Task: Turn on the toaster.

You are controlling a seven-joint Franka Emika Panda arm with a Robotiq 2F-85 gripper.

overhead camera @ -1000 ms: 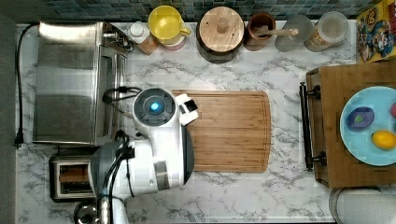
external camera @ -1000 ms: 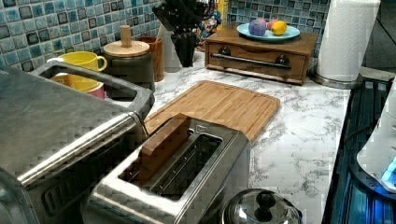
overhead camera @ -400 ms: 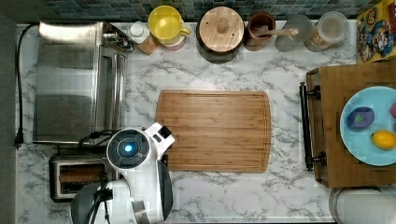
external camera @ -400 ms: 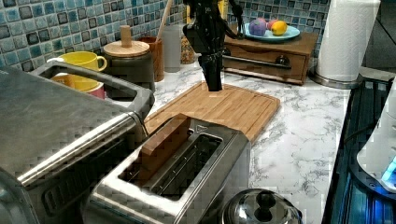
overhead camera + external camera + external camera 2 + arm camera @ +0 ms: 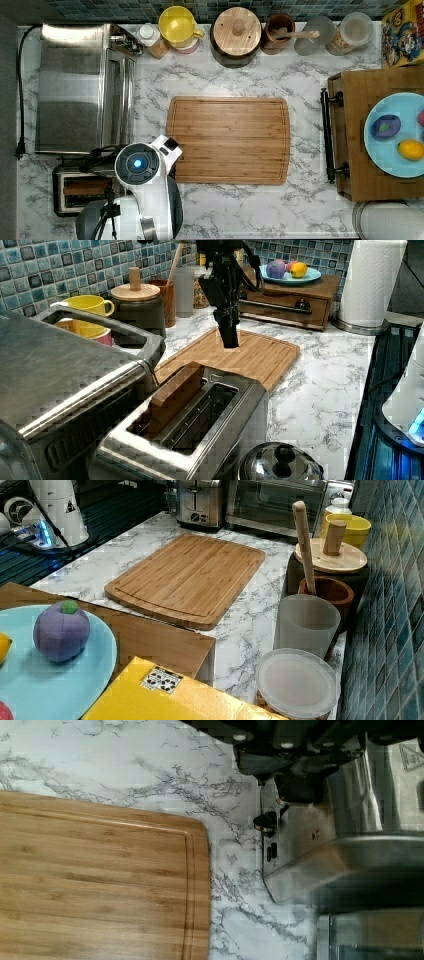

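The toaster (image 5: 200, 425) is a small steel box with two long top slots, and a brown slice (image 5: 175, 392) stands in one slot. In the top view it lies at the bottom left (image 5: 75, 190), partly under my white arm (image 5: 137, 162). My gripper (image 5: 229, 335) hangs point-down over the near corner of the wooden cutting board (image 5: 250, 352), a little beyond the toaster's end and not touching it. It looks shut with nothing in it. In the wrist view the gripper (image 5: 287, 775) is close to the toaster's steel end face (image 5: 300, 850), which carries small dark controls.
A large steel toaster oven (image 5: 82, 87) stands beside the toaster. Mugs (image 5: 177, 25), a lidded jar (image 5: 237, 32) and cups line the tiled wall. A wooden box with a fruit plate (image 5: 395, 135) sits at the top view's right. A kettle lid (image 5: 280, 465) is by the toaster.
My arm has swung from the toaster oven's side toward the top view's bottom left, over the toaster's end. In the left view the gripper moved right and nearer, then dropped slightly.
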